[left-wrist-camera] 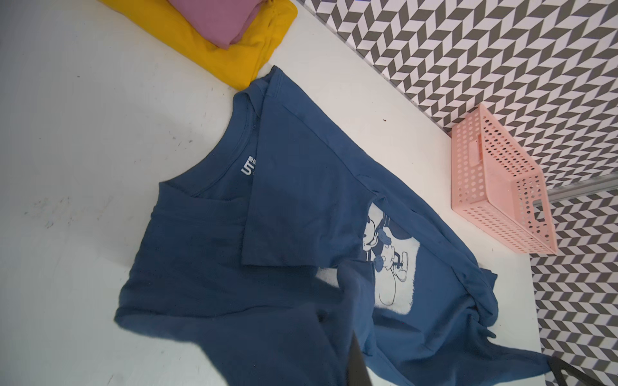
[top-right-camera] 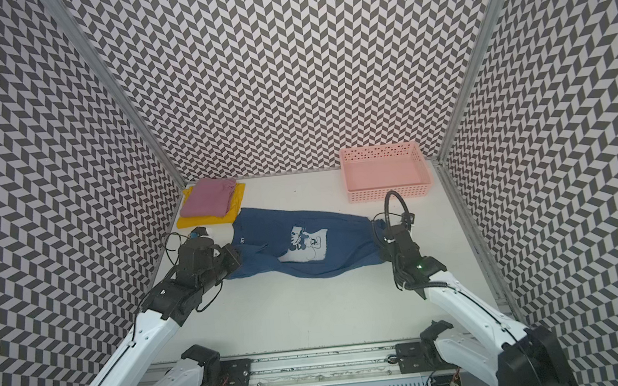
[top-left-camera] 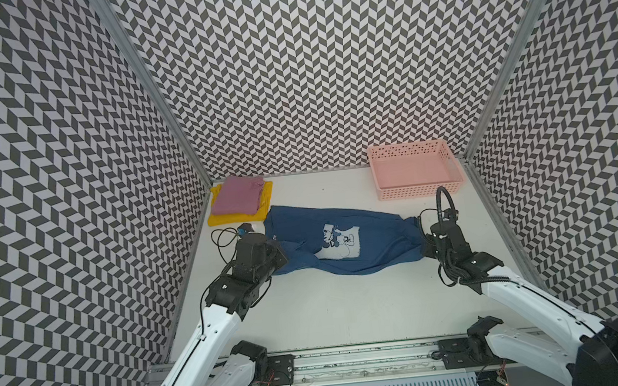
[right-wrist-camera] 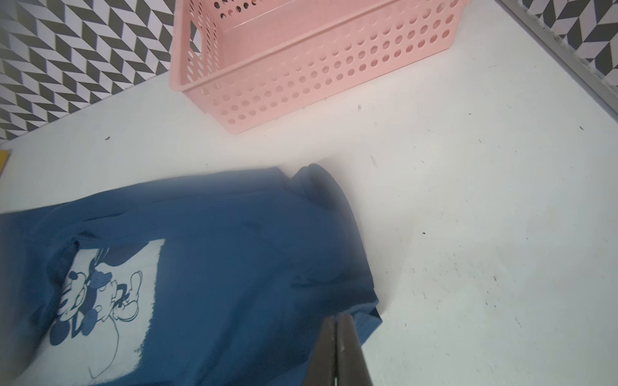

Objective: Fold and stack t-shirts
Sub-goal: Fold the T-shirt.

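We have the navy blue t-shirt (top-left-camera: 347, 246) lying across the middle of the worktop (top-left-camera: 350, 313), long axis running from left edge towards right edge; our left jaws are pinched shut on cloth near its collar end; our right jaws on its hem corner.

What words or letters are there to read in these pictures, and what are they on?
"UT": white letters inside the collar of the navy blue cloth t-shirt.
The tiny white marks beside them: too small to read.
The pale square cartoon-mouse print: a drawing, no words.
Nothing else carries writing.
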`<state>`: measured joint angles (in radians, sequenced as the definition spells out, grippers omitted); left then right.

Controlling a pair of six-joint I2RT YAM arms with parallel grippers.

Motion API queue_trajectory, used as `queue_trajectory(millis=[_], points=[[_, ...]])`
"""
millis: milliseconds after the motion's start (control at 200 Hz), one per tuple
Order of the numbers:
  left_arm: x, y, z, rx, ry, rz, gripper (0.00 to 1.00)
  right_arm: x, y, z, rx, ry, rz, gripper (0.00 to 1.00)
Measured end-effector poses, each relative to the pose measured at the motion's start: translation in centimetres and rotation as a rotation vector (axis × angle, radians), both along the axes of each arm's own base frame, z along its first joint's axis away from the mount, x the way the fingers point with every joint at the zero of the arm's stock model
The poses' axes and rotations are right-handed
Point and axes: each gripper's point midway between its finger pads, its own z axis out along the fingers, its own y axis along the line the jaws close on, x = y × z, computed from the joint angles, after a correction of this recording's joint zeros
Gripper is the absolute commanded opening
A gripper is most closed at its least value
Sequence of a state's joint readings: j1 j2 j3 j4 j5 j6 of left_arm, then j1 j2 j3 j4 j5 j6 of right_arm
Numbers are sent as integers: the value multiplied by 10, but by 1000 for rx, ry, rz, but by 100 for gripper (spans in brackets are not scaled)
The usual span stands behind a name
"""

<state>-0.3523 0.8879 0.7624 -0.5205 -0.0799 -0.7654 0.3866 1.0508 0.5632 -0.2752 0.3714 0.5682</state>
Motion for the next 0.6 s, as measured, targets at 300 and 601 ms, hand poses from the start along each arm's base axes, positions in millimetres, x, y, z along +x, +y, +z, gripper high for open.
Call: queue_trajectory(millis=[300, 601], points=[[48, 7, 7, 56, -30, -6, 0, 15, -14, -26, -35, 53, -43, 0], [83, 1, 2, 74, -14, -70, 0, 45, -33, -36, -58, 81, -90, 0]])
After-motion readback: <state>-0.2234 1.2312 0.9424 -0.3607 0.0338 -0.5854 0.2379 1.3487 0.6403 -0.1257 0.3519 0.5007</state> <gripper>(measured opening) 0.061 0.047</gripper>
